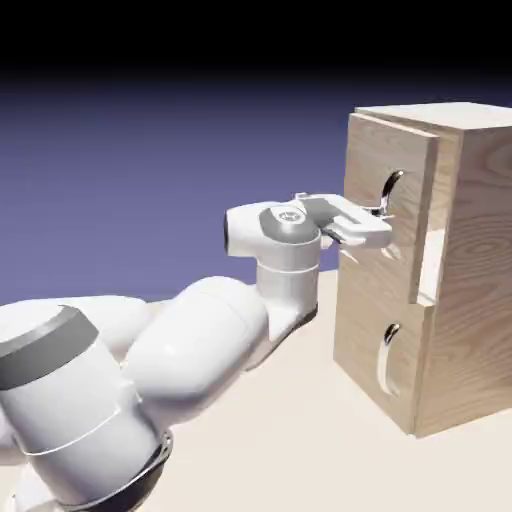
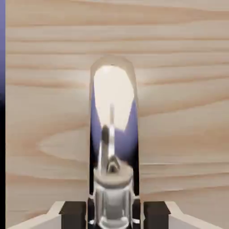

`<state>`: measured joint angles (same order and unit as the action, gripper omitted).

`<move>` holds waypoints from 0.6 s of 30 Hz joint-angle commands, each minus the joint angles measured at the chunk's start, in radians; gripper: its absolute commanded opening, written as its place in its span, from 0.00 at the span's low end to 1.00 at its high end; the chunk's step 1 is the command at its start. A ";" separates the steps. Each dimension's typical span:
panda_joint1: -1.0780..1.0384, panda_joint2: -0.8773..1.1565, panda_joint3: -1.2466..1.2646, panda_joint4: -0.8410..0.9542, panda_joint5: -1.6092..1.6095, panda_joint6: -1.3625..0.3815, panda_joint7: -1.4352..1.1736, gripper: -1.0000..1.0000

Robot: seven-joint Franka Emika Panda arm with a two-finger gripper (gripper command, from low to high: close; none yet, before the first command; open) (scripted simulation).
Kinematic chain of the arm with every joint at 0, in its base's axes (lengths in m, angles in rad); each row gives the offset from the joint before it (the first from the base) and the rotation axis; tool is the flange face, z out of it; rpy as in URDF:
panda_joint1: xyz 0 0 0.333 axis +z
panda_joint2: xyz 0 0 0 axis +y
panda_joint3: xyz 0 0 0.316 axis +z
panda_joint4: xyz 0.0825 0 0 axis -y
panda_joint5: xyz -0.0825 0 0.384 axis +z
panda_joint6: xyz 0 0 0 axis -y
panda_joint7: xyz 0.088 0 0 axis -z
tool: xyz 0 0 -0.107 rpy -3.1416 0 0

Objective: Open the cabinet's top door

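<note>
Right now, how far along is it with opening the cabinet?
Just begun: the top door already stands slightly ajar, a gap showing at its edge. In hand: the gripper is closed on the door's silver handle. Left: swinging that door wide.

Ext. view: plain backdrop [image 1: 150, 170], blue-violet thru the middle, fading to black up top. Pale tabletop [image 1: 270, 430] below, v. bright, w/ its far edge meeting the blue-violet. Hand view: only a thin strip of backdrop down the L edge, blue-violet above, black below.
</note>
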<state>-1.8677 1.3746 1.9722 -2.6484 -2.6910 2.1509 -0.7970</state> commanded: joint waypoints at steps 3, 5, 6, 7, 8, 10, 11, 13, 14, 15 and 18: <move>-0.011 -0.016 0.049 -0.067 0.037 -0.129 0.029 0.00; -0.011 -0.028 0.084 -0.104 0.066 -0.216 0.048 0.00; -0.008 -0.035 0.101 -0.121 0.082 -0.260 0.057 0.00; -0.003 -0.042 0.118 -0.136 0.099 -0.303 0.067 0.00; 0.003 -0.050 0.135 -0.150 0.117 -0.347 0.076 0.00; 0.021 -0.067 0.170 -0.174 0.155 -0.434 0.096 0.00; 0.032 -0.077 0.186 -0.184 0.175 -0.477 0.107 0.00; 0.059 -0.098 0.219 -0.199 0.217 -0.564 0.129 0.00; 0.075 -0.110 0.235 -0.205 0.240 -0.608 0.140 0.00; 0.092 -0.123 0.250 -0.209 0.263 -0.651 0.153 0.00; 0.152 -0.168 0.292 -0.213 0.339 -0.782 0.193 0.00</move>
<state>-1.7156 1.2067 2.2646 -2.8615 -2.3520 1.3683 -0.6036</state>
